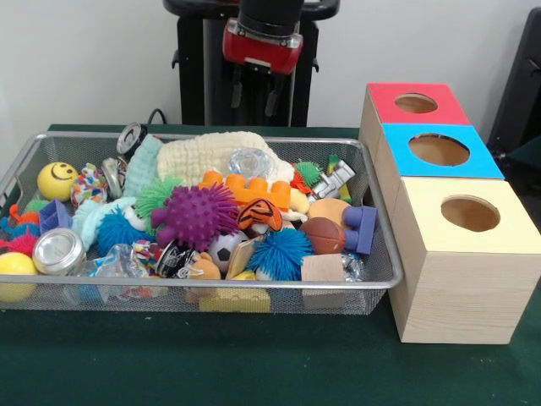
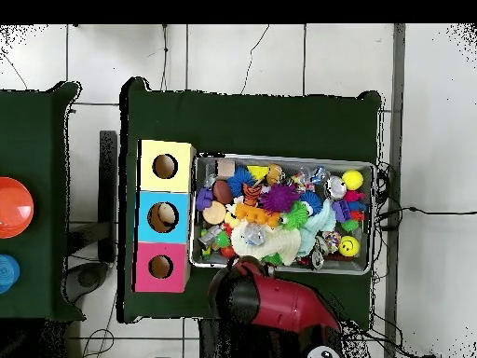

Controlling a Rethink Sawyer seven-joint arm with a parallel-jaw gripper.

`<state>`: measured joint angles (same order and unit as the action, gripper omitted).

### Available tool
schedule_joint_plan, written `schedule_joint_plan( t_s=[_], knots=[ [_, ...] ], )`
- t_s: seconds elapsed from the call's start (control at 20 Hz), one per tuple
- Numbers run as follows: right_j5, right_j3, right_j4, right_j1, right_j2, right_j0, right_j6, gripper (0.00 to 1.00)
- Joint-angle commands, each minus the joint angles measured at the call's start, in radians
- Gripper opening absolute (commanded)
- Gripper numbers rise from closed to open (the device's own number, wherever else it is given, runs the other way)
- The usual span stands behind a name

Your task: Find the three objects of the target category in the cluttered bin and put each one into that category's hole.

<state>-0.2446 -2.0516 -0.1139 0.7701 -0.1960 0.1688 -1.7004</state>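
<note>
The purple spiky ball [image 1: 196, 216] atop the bin [image 1: 385, 279] looks soft and light — best pinched across its middle — while the end effector [image 1: 251, 91] hangs above, its fingers wide open.

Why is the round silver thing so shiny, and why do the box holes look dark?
Front view: the silver tin catches the room light as pale glare; the yellow box's hole is shaded inside. Overhead view: the pink box's hole looks dark the same way.
</note>
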Motion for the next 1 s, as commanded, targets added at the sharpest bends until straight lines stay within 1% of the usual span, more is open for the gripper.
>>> schedule_joint_plan(
  t_s=[0.05, 0.25, 0.5, 0.8, 1.0],
  knots=[
    [0.069, 0.148, -0.009, -0.073, 0.068, 0.038, -0.107, 1.0],
    [0.167, 0.152, -0.012, -0.116, 0.081, 0.044, -0.136, 1.0],
    [0.186, 0.154, -0.005, -0.123, 0.083, 0.042, -0.137, 1.0],
    [0.27, 0.132, 0.03, -0.163, 0.069, 0.012, -0.186, 1.0],
    [0.307, 0.109, 0.035, -0.178, 0.07, 0.014, -0.2, 1.0]
  ],
)
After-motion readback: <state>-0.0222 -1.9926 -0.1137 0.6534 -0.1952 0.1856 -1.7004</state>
